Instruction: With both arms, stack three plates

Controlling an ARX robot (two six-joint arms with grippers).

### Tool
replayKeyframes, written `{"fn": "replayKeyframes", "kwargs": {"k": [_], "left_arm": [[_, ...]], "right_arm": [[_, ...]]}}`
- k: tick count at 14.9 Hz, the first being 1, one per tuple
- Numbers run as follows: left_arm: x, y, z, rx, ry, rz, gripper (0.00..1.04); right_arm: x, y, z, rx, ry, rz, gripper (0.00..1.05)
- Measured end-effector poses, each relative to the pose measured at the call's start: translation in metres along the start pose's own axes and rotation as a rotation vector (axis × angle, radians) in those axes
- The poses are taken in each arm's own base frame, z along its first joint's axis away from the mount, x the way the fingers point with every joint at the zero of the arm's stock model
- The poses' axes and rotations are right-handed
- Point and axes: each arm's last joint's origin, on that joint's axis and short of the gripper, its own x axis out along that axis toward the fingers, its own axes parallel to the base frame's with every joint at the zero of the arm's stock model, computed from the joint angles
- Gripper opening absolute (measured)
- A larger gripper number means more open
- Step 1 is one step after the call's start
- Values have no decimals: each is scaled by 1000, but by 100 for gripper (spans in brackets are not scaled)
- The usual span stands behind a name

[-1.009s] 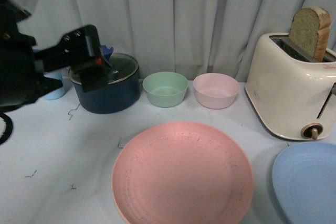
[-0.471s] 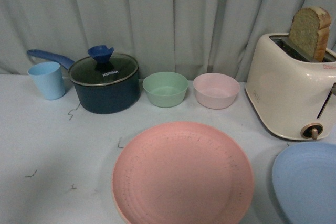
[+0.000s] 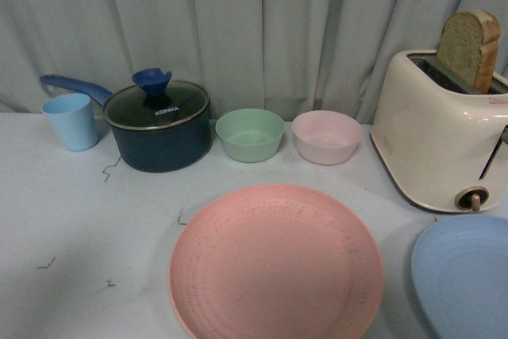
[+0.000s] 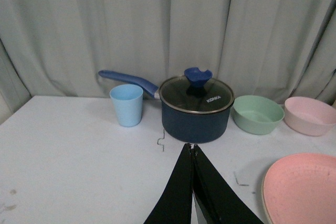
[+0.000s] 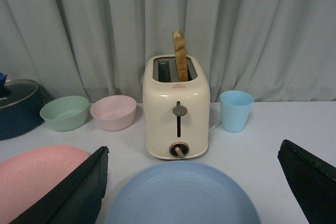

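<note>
Looking along the white bench (image 3: 79,220), the big round pink speckled plate (image 3: 276,263) lies flat in the middle, close to the robot. The big round light blue plate (image 3: 464,279) lies flat just beside it on the right, not touching it. A thin pale edge (image 4: 263,195) peeks out from under the pink plate. It may be the cream plate, but I cannot tell for sure. The left jaws are pressed tight together with nothing in them, and they hang over the bare bench to the left of the pink plate. The right jaws are spread wide apart and hold nothing. The blue plate sits below and between them, in front of the cream toaster with a slice of bread (image 5: 177,114). No arm shows in the front view. I think the step now is fetching the blue plate, since it lies apart. Next, the right jaws need to go down to its rim, pinch it, lift it and carry it left over the pink plate. The plate is wide and flat, so the pinch must catch the rim well or it may slip.
</note>
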Motion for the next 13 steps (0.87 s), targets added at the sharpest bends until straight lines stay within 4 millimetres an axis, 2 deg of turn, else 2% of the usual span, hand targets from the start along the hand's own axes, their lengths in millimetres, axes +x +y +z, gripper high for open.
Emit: {"fn": "replayKeyframes", "kwargs": {"k": [13], "left_arm": [[-25, 0, 4, 0, -16, 0, 2]], "right_arm": [[0, 0, 0, 0, 0, 0, 98]]}}
